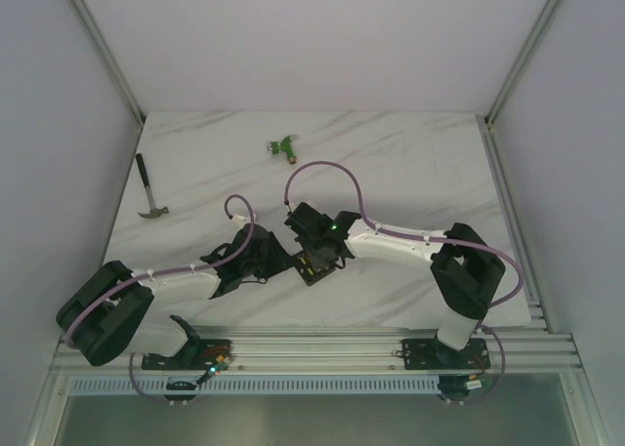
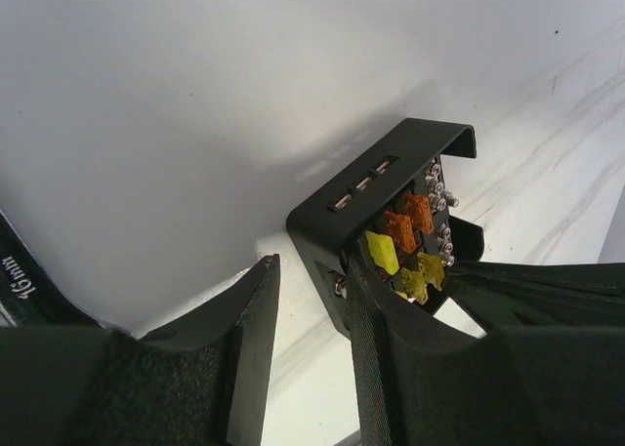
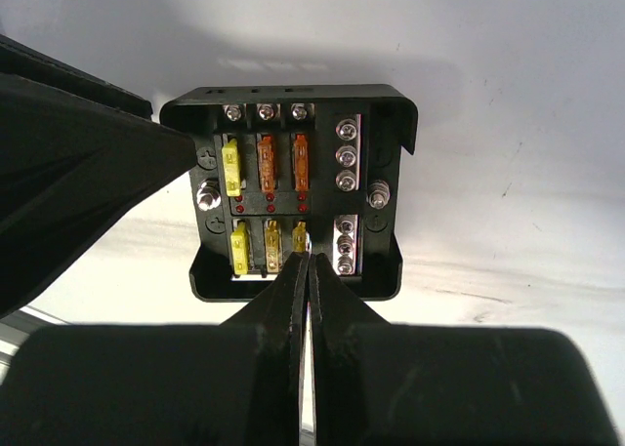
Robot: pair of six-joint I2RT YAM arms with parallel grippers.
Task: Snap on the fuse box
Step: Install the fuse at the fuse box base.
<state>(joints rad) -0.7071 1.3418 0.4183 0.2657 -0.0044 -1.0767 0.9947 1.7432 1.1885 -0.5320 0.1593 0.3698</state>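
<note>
The fuse box (image 1: 314, 264) is a small black square box on the marble table, between the two grippers. In the right wrist view the fuse box (image 3: 293, 187) shows yellow and orange fuses and rows of screws; I cannot make out a clear lid. My right gripper (image 3: 309, 261) is shut, with its tips over the box's near edge by the lower fuses. My left gripper (image 2: 312, 270) is open with bare table and part of the fuse box showing between its jaws. Its right finger (image 2: 376, 339) lies against the side of the fuse box (image 2: 361, 207).
A hammer (image 1: 151, 190) lies at the table's left edge. A green connector (image 1: 284, 147) lies at the back middle. Metal frame rails run along the left, right and near edges. The left arm's finger (image 3: 78, 173) fills the left of the right wrist view.
</note>
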